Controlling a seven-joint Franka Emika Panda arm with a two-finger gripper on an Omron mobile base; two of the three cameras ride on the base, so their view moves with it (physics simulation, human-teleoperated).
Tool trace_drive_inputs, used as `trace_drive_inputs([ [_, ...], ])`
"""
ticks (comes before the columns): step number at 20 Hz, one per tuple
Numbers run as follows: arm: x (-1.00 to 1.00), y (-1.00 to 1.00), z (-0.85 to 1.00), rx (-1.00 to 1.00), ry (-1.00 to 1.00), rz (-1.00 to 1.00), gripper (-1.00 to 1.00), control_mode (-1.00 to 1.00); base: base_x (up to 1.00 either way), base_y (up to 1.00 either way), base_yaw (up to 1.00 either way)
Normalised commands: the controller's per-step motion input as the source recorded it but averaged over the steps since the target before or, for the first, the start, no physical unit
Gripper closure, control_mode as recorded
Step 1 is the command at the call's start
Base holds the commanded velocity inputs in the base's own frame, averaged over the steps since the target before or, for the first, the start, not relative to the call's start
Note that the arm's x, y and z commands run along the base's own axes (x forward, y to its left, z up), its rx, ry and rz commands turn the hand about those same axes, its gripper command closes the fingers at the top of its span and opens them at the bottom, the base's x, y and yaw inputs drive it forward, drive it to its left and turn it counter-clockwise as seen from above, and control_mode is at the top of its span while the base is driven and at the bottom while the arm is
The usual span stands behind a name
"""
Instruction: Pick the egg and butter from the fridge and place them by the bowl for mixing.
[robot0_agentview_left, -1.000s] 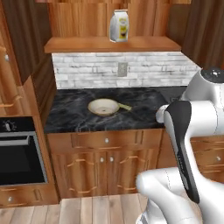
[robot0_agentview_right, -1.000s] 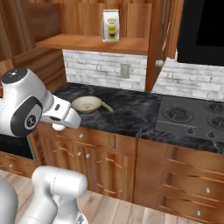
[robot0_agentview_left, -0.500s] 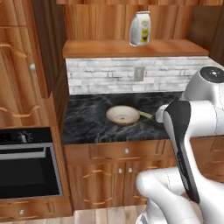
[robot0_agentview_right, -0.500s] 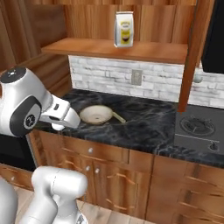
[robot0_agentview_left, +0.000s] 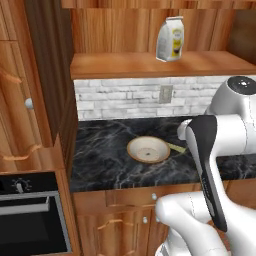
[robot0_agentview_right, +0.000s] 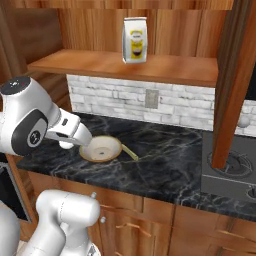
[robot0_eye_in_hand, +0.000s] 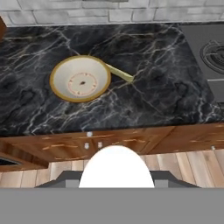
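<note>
From the left base view we see the bowl (robot0_agentview_left: 148, 149) sitting on the black marble counter (robot0_agentview_left: 105, 155), roughly midway along it. A thin pale yellow-green block, the butter (robot0_agentview_left: 176, 147), lies flat on the counter just beside the bowl's right rim; we cannot tell whether the two touch. A white-and-yellow bag (robot0_agentview_left: 170, 38) stands on the wooden shelf (robot0_agentview_left: 125, 65) above, and an oven (robot0_agentview_left: 30, 215) is set into the cabinets at lower left. The arm (robot0_agentview_left: 212, 165) rises in front of the counter's right part.

From the right base view the bowl (robot0_agentview_right: 101, 148) is partly behind the arm's wrist (robot0_agentview_right: 72, 131), with the butter (robot0_agentview_right: 129, 151) slanting away from its right side. The bag (robot0_agentview_right: 135, 33) stands on the shelf (robot0_agentview_right: 125, 66), and a stove (robot0_agentview_right: 235, 170) lies at the right end of the counter (robot0_agentview_right: 165, 165).

In the hand view the bowl (robot0_eye_in_hand: 80, 78) lies left of centre, the butter (robot0_eye_in_hand: 120, 73) at its upper right edge. A white rounded shape, probably the egg (robot0_eye_in_hand: 116, 168), sits at the bottom where the fingertips would be, so the gripper seems clamped on it, though the fingers themselves are hidden.
</note>
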Motion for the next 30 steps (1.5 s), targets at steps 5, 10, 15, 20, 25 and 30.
trace_drive_inputs([
  [5,0.00,0.00,0.00,0.00,0.00,0.00,1.00,1.00,0.33,0.00,0.00],
  [10,0.00,0.00,0.00,0.00,0.00,0.00,1.00,1.00,0.15,0.00,0.00],
  [15,0.00,0.00,0.00,0.00,0.00,0.00,1.00,1.00,0.11,0.02,0.00],
  [20,0.00,0.00,0.00,0.00,0.00,0.00,1.00,1.00,0.01,0.00,0.00],
  [25,0.05,-0.06,0.00,0.00,0.00,0.01,1.00,-1.00,0.10,-0.08,0.01],
  [30,0.28,-0.38,-0.05,0.00,-0.02,0.16,1.00,-1.00,0.00,0.00,0.00],
])
